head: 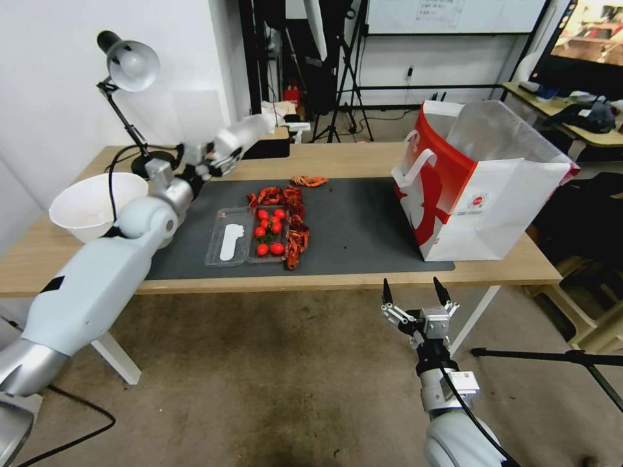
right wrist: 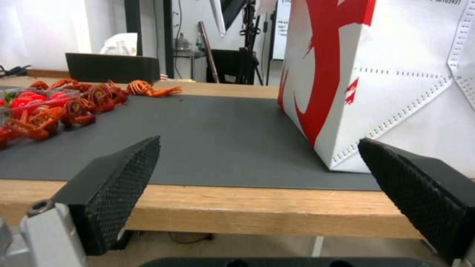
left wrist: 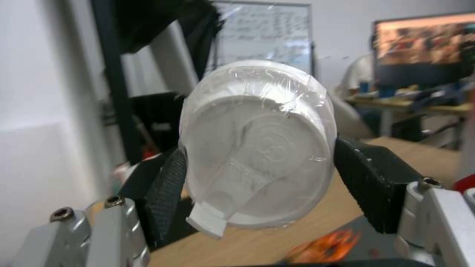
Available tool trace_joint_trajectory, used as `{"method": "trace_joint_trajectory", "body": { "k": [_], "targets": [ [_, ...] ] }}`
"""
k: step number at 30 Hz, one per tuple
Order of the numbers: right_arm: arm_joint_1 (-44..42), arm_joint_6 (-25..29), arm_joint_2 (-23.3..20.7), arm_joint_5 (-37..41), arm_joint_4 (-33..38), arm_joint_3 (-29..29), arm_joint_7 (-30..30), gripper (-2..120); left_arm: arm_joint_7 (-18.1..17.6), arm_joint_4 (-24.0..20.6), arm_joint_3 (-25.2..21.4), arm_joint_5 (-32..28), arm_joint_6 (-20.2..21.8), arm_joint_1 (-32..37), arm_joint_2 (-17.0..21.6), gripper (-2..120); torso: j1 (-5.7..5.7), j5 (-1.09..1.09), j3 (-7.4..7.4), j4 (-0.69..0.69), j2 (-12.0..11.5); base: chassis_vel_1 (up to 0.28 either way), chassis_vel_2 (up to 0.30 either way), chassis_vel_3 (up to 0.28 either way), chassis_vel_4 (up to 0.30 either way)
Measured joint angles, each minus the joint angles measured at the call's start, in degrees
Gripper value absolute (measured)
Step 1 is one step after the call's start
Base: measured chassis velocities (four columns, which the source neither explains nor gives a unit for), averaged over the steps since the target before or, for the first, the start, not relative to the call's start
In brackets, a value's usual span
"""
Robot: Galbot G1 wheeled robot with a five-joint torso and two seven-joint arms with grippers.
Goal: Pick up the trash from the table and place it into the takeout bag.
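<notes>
Above the surface (head: 337, 280) at about ten o'clock, the left tool (left wrist: 257, 163) clamps the white-lidded cup (left wrist: 257, 142), which should travel level toward the takeout bag (head: 513, 207) at two o'clock, while the right tool (head: 415, 292) waits wide open and empty.

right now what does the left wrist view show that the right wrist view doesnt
Left wrist view alone: the left gripper shut on a clear white-lidded plastic cup, held lid toward the camera, above the far part of the table, with a whiteboard behind.

Right wrist view alone: the right gripper open, off the near edge, facing the large white and red paper takeout bag standing on the dark grey mat.

Both: the light-wood tabletop and red-orange crayfish shells.
</notes>
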Motion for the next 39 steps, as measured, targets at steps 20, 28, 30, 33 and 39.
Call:
{"method": "trace_joint_trajectory", "body": {
  "k": [20, 28, 30, 33, 39],
  "targets": [
    [-0.11, -0.28, 0.55, -0.16, 0.14, 0.90, 0.08, 100, -1.28, 0.24, 17.50, -4.05, 1.24, -19.44, -12.62, 70, 0.00, 0.00, 0.00, 0.01, -0.01, 0.000, 0.000, 0.000, 0.000],
    [-0.08, -0.40, 0.70, -0.16, 0.15, 1.12, 0.11, 100, -1.95, 0.46, 21.57, -4.46, 1.57, -21.97, -17.17, 70, 0.00, 0.00, 0.00, 0.02, -0.02, 0.000, 0.000, 0.000, 0.000],
    [-0.06, -0.41, 0.71, -0.16, 0.15, 1.15, 0.11, 100, -1.96, 0.66, 22.19, -4.45, 1.60, -22.45, -18.04, 70, 0.00, 0.00, 0.00, 0.02, -0.02, 0.000, 0.000, 0.000, 0.000],
    [0.12, -0.44, 0.77, -0.15, 0.09, 1.18, 0.13, 100, -2.13, 1.05, 23.95, -4.64, 1.86, -23.53, -20.40, 70, 0.00, 0.00, 0.00, 0.01, -0.02, 0.000, 0.000, 0.000, 0.000],
    [0.22, -0.46, 0.89, -0.13, -0.01, 1.22, 0.16, 100, -2.43, 1.79, 25.65, -4.93, 1.96, -24.63, -23.54, 70, 0.00, 0.00, 0.00, 0.03, -0.02, 0.000, 0.000, 0.000, 0.000]
  ]
}}
